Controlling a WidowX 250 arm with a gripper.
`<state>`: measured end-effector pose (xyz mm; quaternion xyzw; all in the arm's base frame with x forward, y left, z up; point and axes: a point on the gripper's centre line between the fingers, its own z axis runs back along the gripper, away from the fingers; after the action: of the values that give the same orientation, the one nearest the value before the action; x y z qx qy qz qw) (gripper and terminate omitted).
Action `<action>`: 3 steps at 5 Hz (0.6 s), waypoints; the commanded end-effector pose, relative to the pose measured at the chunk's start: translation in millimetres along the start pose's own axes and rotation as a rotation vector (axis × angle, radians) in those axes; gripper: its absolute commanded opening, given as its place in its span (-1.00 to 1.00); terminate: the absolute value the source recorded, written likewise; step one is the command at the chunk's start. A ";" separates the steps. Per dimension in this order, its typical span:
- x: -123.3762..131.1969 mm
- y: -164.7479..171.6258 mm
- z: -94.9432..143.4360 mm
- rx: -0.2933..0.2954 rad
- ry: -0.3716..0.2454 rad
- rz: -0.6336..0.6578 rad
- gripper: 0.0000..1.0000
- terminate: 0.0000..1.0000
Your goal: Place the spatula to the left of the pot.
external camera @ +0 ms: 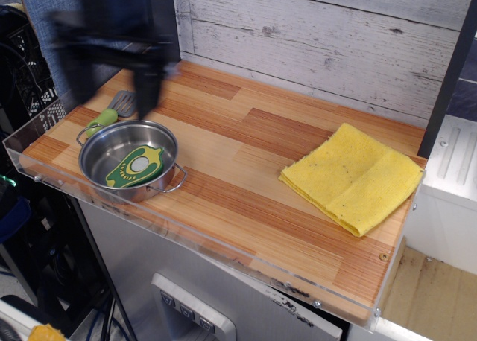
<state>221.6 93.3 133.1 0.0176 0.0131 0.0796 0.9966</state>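
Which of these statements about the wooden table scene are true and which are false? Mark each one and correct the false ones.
1. The spatula lies on the table just beyond the pot, not inside it. True.
2. The pot is empty. False: a flat green-and-yellow piece lies in it.
3. The yellow cloth lies folded on the right side of the table. True.
4. The gripper is clamped on the spatula. False: it is a blurred shape above the spatula, and its jaw state cannot be made out.
5. The cloth touches the pot. False: bare wood separates them.
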 end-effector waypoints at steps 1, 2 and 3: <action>17.7 81.4 -30.7 -0.011 -0.024 0.041 1.00 -1.00; 37.7 100.6 -26.6 -0.016 -0.115 0.028 1.00 -1.00; 50.2 107.5 -25.7 0.003 -0.129 0.044 1.00 -1.00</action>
<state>252.2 207.1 97.3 0.0140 -0.0321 0.1046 0.9939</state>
